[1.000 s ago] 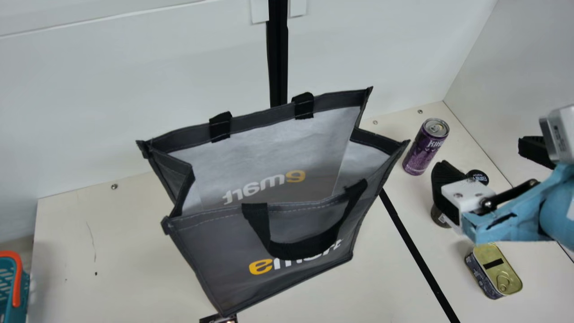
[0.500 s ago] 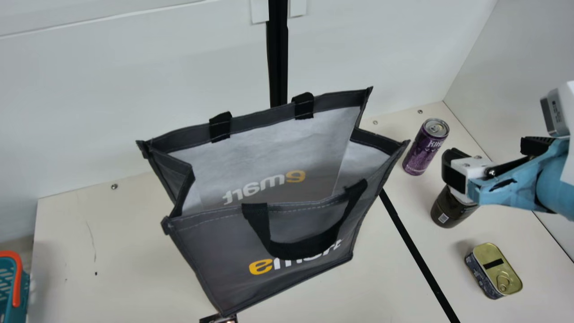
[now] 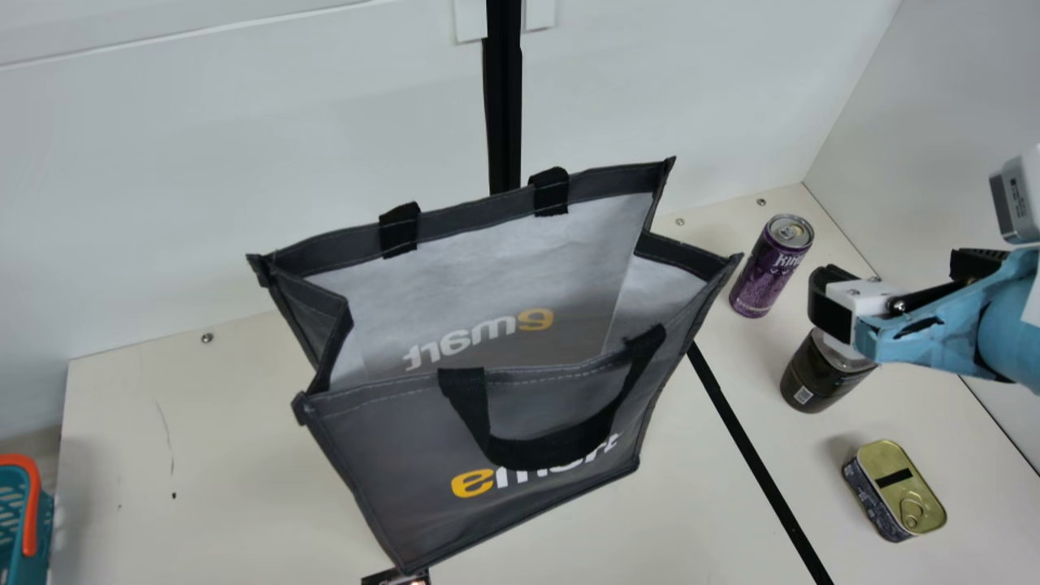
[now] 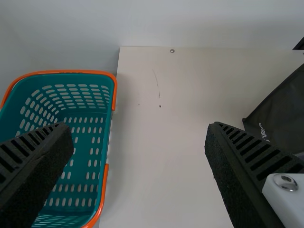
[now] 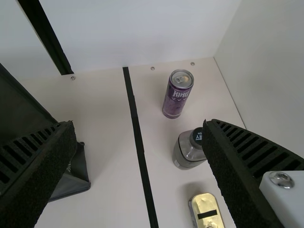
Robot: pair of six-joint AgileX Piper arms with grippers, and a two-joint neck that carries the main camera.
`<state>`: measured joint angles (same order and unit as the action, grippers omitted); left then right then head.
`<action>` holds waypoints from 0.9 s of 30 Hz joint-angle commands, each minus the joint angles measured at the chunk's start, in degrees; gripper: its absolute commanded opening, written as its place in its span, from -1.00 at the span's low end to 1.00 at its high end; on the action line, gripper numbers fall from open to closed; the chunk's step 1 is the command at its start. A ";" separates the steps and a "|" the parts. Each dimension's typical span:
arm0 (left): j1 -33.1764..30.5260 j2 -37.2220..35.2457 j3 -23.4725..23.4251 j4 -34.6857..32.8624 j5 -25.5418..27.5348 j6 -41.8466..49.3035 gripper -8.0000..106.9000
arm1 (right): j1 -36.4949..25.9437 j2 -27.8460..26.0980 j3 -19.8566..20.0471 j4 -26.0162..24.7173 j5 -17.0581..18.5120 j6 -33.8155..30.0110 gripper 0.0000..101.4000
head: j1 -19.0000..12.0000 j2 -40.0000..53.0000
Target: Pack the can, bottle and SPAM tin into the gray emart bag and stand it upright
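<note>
I've got the gray emart bag (image 3: 374, 455) standing open on the table, with the can (image 3: 768, 272), bottle (image 3: 816, 378) and tin (image 3: 900, 487) outside it, beyond its right side (bottle in the middle). My right gripper (image 3: 902, 283), wide open and empty, hangs near the bottle; my left gripper (image 4: 138, 130), also wide and empty, is near a teal basket (image 4: 66, 72).

All three views look down, sharing the bag (image 3: 390, 455).

Left fingers (image 4: 42, 164), right fingers (image 3: 830, 305) wide apart
</note>
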<state>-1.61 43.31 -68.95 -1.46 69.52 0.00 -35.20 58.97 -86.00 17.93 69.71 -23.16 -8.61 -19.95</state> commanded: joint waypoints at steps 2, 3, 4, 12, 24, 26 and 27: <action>0.00 0.00 0.00 0.00 0.00 0.00 0.71 | 0.00 0.00 0.00 0.00 0.00 0.00 0.87 | -1.39 -0.05; 0.00 0.00 0.00 0.00 0.00 0.00 0.71 | 0.00 0.00 0.00 0.00 0.00 0.00 0.87 | -1.39 -0.05; 0.00 0.00 0.00 0.00 0.00 0.00 0.71 | 0.00 0.00 0.00 0.00 0.00 0.00 0.87 | -1.39 -0.05; 0.00 0.00 0.00 0.00 0.00 0.00 0.71 | 0.00 0.00 0.00 0.00 0.00 0.00 0.87 | -1.39 -0.05; 0.00 0.00 0.00 0.00 0.00 0.00 0.71 | 0.00 0.00 0.00 0.00 0.00 0.00 0.74 | -1.39 -0.05; 0.00 0.00 0.00 0.00 0.00 0.00 0.71 | 0.00 0.00 0.00 0.00 0.00 0.00 0.87 | -1.39 -0.05; 0.00 0.00 0.00 0.00 0.00 0.00 0.71 | 0.00 0.00 0.00 0.00 0.00 0.00 0.87 | -1.39 -0.05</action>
<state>-1.61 43.31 -68.95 -1.46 69.52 0.00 -35.20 58.97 -86.00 17.93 69.71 -23.16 -8.70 -19.95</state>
